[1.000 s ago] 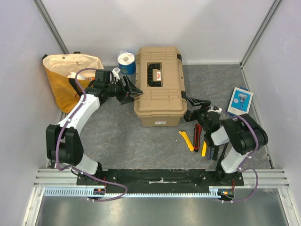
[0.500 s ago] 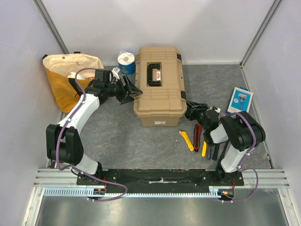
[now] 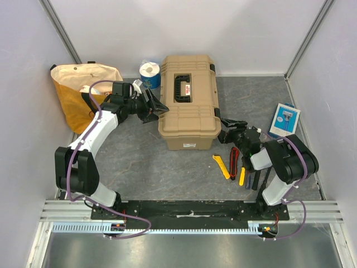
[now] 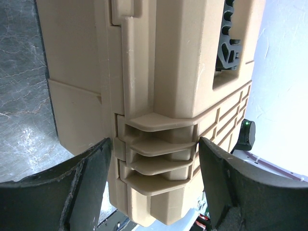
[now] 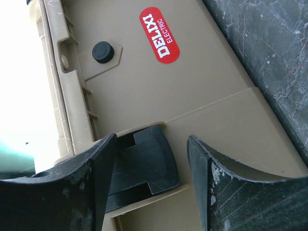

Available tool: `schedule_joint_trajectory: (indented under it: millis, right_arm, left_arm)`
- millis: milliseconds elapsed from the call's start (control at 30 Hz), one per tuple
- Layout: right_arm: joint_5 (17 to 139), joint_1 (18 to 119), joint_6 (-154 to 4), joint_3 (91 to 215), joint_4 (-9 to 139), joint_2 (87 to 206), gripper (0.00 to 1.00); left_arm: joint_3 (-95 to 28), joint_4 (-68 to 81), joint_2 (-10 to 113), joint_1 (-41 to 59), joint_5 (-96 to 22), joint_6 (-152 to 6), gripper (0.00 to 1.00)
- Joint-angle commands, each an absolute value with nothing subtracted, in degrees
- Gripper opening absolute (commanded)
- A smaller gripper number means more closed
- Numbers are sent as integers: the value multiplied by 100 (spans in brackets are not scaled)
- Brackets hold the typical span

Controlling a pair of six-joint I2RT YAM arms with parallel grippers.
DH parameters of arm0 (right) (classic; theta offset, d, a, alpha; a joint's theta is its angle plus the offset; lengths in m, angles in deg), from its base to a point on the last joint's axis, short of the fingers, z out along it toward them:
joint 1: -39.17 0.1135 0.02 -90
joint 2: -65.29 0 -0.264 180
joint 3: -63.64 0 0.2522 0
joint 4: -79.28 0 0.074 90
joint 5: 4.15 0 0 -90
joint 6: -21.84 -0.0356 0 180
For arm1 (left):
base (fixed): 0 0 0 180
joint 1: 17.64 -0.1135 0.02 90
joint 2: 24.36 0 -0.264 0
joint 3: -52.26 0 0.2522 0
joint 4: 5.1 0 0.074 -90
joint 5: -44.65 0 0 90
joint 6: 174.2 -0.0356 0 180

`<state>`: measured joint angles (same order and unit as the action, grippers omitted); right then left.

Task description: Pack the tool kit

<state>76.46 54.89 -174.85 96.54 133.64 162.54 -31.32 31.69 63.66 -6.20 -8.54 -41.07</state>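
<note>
Toolbox [image 3: 189, 100] closed. Left gripper [image 3: 158, 106] open astride its hinge; right gripper [image 3: 227, 129] open at a latch [image 5: 144, 161], neither gripping.

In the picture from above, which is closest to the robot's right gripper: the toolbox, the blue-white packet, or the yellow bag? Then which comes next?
From the right gripper:
1. Toolbox, right beside it on its left.
2. Blue-white packet, off to the right.
3. Yellow bag, far across on the left side.

Grey marbled tabletop [image 3: 139, 162], plain white walls [image 3: 184, 28] on three sides, slanted metal corner posts [image 3: 61, 30], slotted aluminium rail [image 3: 189, 226] along the near edge, even bright light
</note>
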Motion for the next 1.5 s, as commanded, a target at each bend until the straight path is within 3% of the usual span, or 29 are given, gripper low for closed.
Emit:
schedule_joint_trajectory:
  millis: [0,300,733,1133,1467]
  right_arm:
    - [6520,5701,-17565,10060,16624,15687,66]
    - [6502,5701,-17512,10166,16633,15468,43]
    - [6089,5710,-17056,10394,16291,15450,38]
    - [5746,6237,-16194,10931,14605,15292,40]
    - [5650,6211,-15649,10843,13750,15317,59]
  left_arm:
    - [-3278,3195,6634,-490,-976,-4254,77]
    - [-3357,3248,6739,-419,-1090,-4289,77]
    - [-3690,3626,6774,-419,-1547,-4737,77]
    - [-4332,3942,6968,-542,-1890,-5027,77]
    - [-4561,4083,6889,-692,-1978,-5203,77]
